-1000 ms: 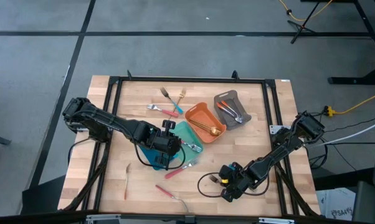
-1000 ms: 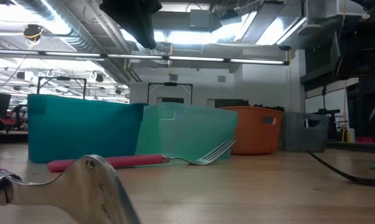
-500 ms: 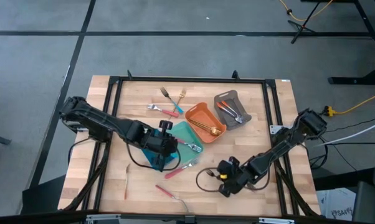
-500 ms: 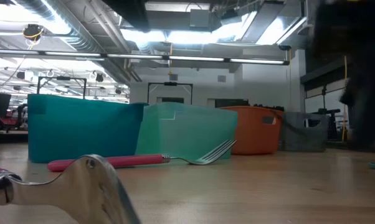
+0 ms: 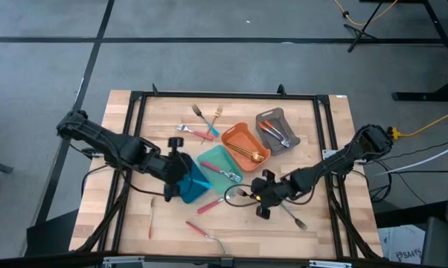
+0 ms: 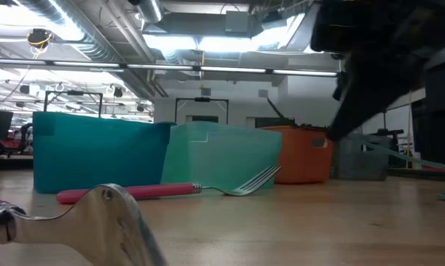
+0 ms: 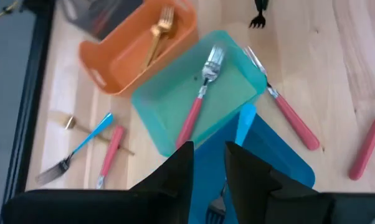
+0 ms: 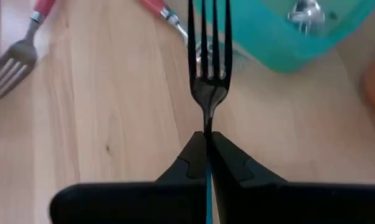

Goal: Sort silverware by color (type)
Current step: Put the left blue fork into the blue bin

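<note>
Four trays [image 5: 239, 141] and about a dozen pieces of silverware [image 5: 211, 205].

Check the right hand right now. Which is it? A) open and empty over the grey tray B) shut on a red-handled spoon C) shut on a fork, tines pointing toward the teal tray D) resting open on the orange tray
C: in the right wrist view the right hand is pinched shut on a dark fork whose tines point toward the teal tray; the high view puts this hand just right of that tray.

lab/workshop | exposed ceiling ducts [image 6: 97, 33] | strip lights [image 6: 230, 72]
</note>
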`<action>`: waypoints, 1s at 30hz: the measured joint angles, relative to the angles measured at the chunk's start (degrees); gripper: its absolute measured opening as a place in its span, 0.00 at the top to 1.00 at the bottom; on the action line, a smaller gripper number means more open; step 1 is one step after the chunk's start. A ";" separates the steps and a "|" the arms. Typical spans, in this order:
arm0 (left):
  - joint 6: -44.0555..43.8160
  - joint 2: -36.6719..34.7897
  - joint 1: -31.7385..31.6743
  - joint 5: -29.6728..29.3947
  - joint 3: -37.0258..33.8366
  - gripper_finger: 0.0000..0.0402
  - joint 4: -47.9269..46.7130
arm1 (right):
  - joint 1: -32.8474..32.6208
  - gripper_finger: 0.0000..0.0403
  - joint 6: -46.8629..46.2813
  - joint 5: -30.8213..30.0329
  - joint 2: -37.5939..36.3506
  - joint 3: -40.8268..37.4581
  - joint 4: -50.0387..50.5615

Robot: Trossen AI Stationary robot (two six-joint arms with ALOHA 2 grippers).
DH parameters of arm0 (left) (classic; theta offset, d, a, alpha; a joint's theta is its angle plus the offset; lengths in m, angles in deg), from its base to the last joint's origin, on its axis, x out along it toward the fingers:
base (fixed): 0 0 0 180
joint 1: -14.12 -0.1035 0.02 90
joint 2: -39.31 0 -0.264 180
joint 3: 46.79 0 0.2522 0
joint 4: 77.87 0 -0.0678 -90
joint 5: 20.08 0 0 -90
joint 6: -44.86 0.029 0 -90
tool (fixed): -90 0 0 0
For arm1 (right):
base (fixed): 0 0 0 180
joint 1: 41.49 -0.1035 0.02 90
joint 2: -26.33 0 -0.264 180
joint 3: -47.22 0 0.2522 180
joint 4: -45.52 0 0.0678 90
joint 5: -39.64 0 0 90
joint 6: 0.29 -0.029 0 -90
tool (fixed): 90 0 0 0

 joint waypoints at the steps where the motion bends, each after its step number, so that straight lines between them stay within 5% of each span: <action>1: -1.18 -0.76 0.23 -0.61 0.00 0.79 -0.59 | 0.66 1.00 0.96 0.16 -0.32 0.01 0.02; 19: -6.42 -10.47 1.51 -5.35 0.00 0.79 -4.47 | 13.03 1.00 17.08 4.41 -0.93 17.53 -0.15; 30: -6.90 -16.09 1.47 -11.61 0.00 0.79 -7.27 | 18.81 1.00 22.29 7.94 9.91 30.70 -0.44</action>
